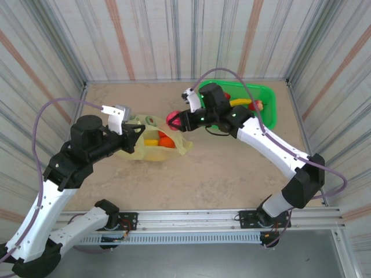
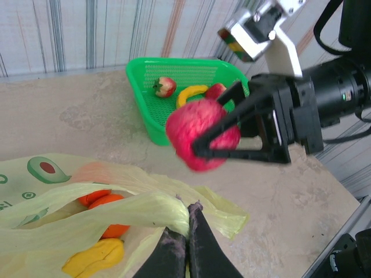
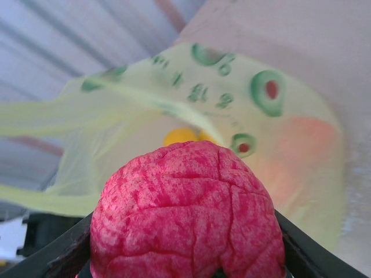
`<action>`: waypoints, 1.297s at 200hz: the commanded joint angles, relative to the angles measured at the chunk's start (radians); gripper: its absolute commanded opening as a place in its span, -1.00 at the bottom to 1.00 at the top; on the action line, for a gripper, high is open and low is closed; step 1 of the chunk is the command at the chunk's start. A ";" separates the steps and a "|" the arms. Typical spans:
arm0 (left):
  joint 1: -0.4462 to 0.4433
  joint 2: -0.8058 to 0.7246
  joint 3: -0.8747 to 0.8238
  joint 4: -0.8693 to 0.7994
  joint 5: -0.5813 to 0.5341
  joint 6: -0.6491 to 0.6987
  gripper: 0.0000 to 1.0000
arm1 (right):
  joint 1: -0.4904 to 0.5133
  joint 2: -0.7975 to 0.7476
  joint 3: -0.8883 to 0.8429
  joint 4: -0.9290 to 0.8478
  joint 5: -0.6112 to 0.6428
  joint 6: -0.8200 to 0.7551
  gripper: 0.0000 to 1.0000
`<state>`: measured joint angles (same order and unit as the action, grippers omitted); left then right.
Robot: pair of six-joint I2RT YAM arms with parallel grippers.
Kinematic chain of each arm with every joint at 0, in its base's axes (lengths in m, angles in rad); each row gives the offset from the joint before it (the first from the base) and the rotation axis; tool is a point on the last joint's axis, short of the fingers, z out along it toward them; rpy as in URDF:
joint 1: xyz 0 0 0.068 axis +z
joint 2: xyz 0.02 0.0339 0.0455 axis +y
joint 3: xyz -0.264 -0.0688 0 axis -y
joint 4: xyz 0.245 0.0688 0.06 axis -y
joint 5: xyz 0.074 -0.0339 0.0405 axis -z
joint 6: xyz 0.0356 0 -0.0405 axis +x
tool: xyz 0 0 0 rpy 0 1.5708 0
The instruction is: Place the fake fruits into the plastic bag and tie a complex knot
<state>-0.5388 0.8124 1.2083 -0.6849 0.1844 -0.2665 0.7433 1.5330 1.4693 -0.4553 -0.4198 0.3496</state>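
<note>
Between right fingers [image 2: 246, 108]: round, wrinkled, seemingly plastic fruit [image 2: 200, 136].

Three views: one fixed overhead, two wrist close-ups.
Top external looks down from above and behind, far enough to take in the whole table [image 1: 232, 174]. Left wrist sits high, facing across to the green basket [image 2: 145, 116] and the right gripper [image 2: 207, 128]. Right wrist is very near the red fruit [image 3: 185, 214], facing the plastic bag [image 3: 278, 116]. All three share fruit and bag.
</note>
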 commanded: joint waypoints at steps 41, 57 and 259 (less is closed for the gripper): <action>-0.002 -0.007 0.029 -0.021 -0.005 -0.009 -1.00 | 0.102 0.141 0.033 0.013 0.023 -0.036 0.02; -0.003 -0.010 0.031 -0.025 -0.007 -0.007 -1.00 | 0.105 0.164 0.043 0.027 0.003 -0.031 0.02; -0.003 0.011 0.021 0.012 0.034 -0.003 -1.00 | 0.136 0.519 0.246 0.084 0.194 0.050 0.12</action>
<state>-0.5388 0.8200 1.2087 -0.6907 0.1940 -0.2665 0.8761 2.0285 1.6630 -0.4217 -0.4828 0.3248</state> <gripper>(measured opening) 0.058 0.610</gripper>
